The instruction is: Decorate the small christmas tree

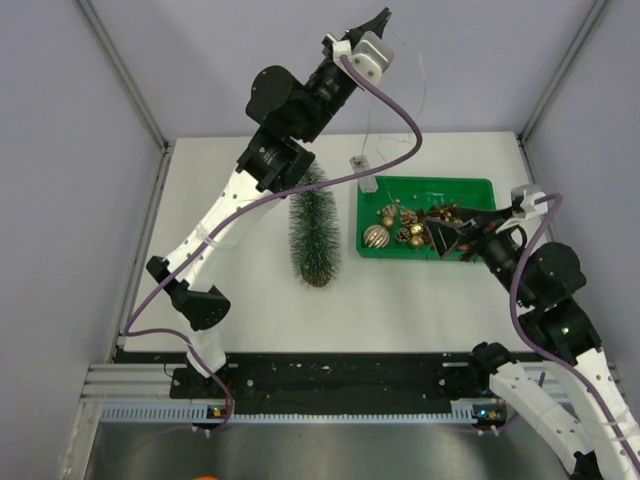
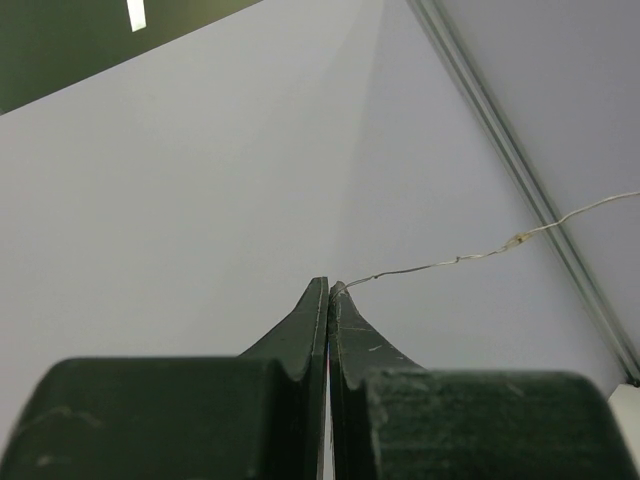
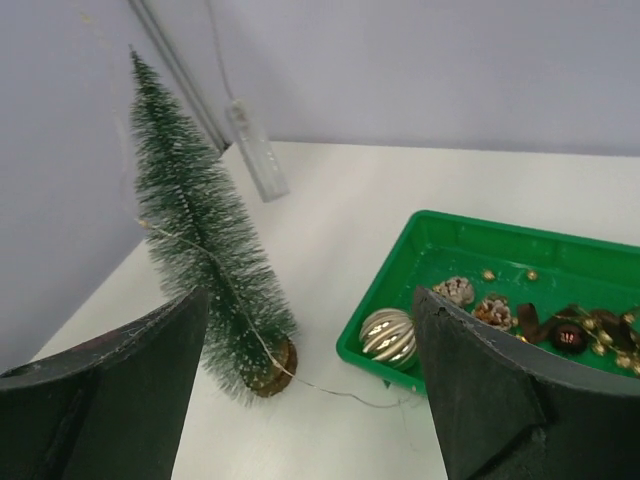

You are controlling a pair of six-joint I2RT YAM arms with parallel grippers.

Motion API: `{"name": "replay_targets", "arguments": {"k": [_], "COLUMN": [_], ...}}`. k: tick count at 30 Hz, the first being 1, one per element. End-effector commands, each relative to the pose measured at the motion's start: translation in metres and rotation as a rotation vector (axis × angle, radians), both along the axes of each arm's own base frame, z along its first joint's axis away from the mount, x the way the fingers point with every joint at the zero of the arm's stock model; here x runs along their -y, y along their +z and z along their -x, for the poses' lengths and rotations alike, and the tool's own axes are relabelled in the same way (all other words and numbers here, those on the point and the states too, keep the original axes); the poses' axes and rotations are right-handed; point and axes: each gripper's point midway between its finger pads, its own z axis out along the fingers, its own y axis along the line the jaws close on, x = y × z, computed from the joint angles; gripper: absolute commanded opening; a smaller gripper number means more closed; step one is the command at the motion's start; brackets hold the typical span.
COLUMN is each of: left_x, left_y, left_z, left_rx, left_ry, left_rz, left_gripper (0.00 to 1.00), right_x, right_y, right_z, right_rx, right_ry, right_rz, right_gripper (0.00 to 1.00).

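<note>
Tree (image 3: 200, 250) left of right end effector (image 3: 310, 295)

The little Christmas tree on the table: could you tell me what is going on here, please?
The left gripper is shut on a thin wire, held high above the table; the wire trails down to the right of the small christmas tree, which stands upright beside the green tray. The right gripper hangs open over the tray's ornaments, holding nothing.
</note>
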Motion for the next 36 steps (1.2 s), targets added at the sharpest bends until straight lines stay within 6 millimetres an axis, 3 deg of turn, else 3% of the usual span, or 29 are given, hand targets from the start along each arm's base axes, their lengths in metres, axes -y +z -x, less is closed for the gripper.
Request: {"name": "replay_targets", "arguments": {"k": [1, 10, 16, 21, 29, 31, 34, 36], "left_x": [-0.031, -0.032, -0.033, -0.034, -0.039, -0.041, -0.045, -0.049], "left_y": [0.041, 0.043, 0.044, 0.044, 0.046, 0.047, 0.049, 0.05], "left_z": [0.027, 0.029, 0.03, 0.031, 0.03, 0.03, 0.03, 0.026], "left_rx": [0.073, 0.079, 0.08, 0.085, 0.092, 0.094, 0.103, 0.109], "left_ry": [0.011, 0.012, 0.012, 0.011, 0.04, 0.046, 0.064, 0.081], "left_rz": [0.073, 0.07, 0.071, 0.067, 0.068, 0.066, 0.07, 0.069], "left_gripper": [0.0, 0.0, 0.0, 0.0, 0.0, 0.0, 0.0, 0.0], "right_x": [-0.02, -0.055, -0.061, -0.058, -0.072, -0.073, -0.071, -0.065], "right_y": [0.021, 0.024, 0.002, -0.024, -0.021, -0.023, -0.02, -0.011], "right_z": [0.019, 0.048, 0.029, -0.004, -0.01, -0.012, -0.021, -0.03], "right_rx": [0.102, 0.136, 0.077, 0.021, 0.032, 0.023, 0.026, 0.037], "right_ry": [0.15, 0.418, 0.401, 0.314, 0.376, 0.38, 0.345, 0.287], "right_rz": [-0.018, -0.013, 0.022, 0.114, 0.108, 0.112, 0.114, 0.119], "right_gripper": [0.82, 0.82, 0.81, 0.76, 0.45, 0.33, 0.05, 0.0]}}
